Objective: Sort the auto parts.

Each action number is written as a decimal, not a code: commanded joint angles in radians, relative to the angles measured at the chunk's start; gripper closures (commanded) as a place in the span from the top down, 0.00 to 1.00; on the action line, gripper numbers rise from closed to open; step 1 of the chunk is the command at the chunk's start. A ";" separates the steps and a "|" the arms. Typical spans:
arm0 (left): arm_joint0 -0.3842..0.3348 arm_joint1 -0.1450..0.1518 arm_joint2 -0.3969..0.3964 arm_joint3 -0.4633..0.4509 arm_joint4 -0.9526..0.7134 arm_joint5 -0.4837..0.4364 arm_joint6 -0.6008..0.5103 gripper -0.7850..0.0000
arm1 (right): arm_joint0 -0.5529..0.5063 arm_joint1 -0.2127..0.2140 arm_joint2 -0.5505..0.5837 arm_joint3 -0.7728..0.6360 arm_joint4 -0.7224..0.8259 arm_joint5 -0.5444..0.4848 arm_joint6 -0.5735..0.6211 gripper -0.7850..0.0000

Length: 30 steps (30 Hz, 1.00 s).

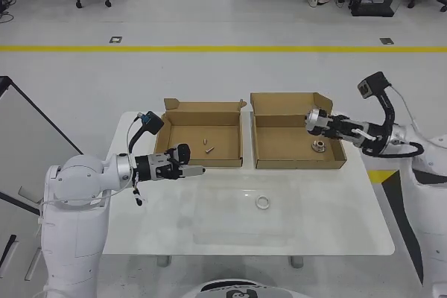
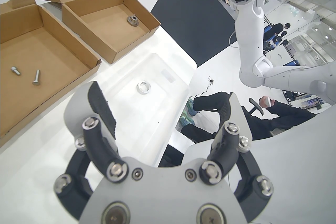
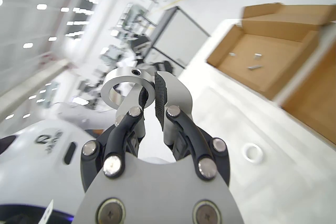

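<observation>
Two rings left to sort. My right gripper (image 3: pixel 151 93) is clamped on one ring (image 3: pixel 126 73), pinched by its wall, and hangs over the right box (image 1: pixel 302 165) where the flange (image 1: pixel 318 146) sits. The loose ring (image 1: pixel 262 202) lies in the white tray in front of the boxes.

Plan: go down inside the walls, clear of the flange, level the ring and release low so it can't roll or bounce out. The grip is thin, so no fast wrist moves.

My left gripper (image 2: pixel 162 93) is spread wide and empty, just by the left box (image 1: pixel 227 162) holding the bolts (image 1: pixel 209 147). It's nearer the loose ring, so probably its pick.
</observation>
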 commanded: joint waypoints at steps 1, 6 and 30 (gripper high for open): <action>0.000 0.000 0.000 0.000 0.000 0.000 0.000 1.00 | 0.022 0.016 0.018 -0.034 -0.278 0.022 0.045 0.00; 0.000 0.000 0.000 0.000 0.000 0.000 0.000 1.00 | 0.135 0.047 -0.055 -0.018 -0.639 -0.041 0.231 0.00; 0.000 0.000 0.000 0.000 0.000 0.000 0.000 1.00 | 0.500 -0.020 -0.648 0.550 -1.027 -0.118 0.189 0.00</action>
